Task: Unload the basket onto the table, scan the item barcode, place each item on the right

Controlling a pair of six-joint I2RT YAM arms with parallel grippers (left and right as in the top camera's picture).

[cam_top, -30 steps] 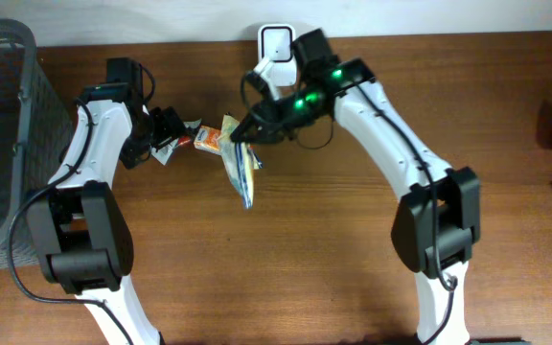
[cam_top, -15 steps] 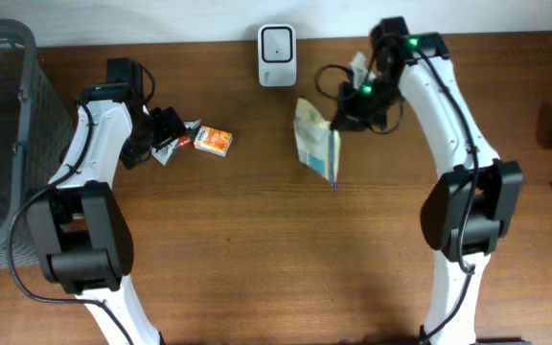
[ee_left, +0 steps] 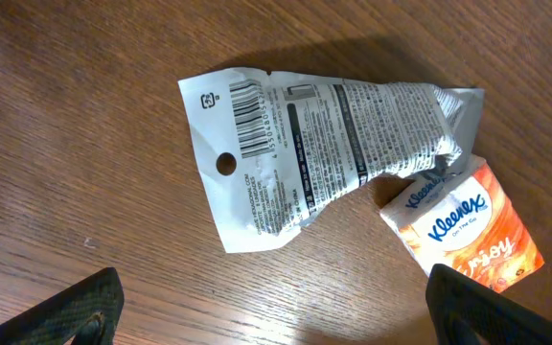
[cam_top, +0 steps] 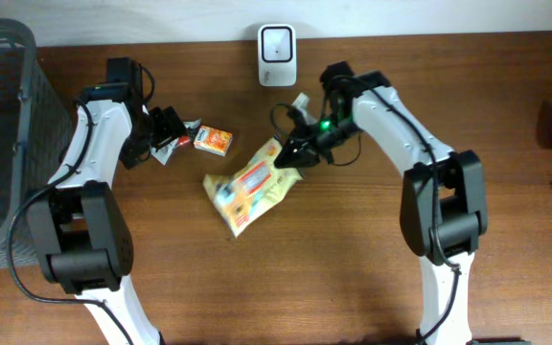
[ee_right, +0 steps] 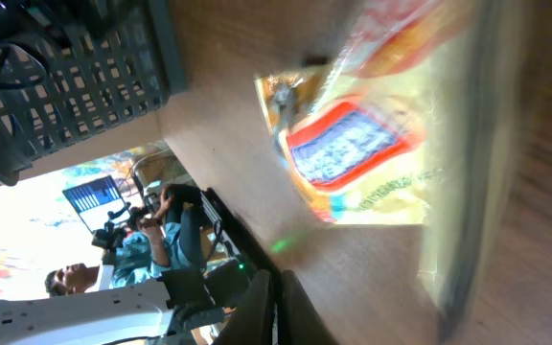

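Brown wooden desk (cam_top: 353, 249): right claw (cam_top: 293, 151) clamped on yellow packet (cam_top: 249, 187), trailing lengthwise down-left; scanner (cam_top: 276, 43) just up-left, nearer this arm; left claw (cam_top: 171, 132) wide open, empty.

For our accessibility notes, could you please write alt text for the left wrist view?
A crumpled white packet lies barcode-up on the wooden table, one end touching an orange Kleenex pack. The open left gripper hovers above.
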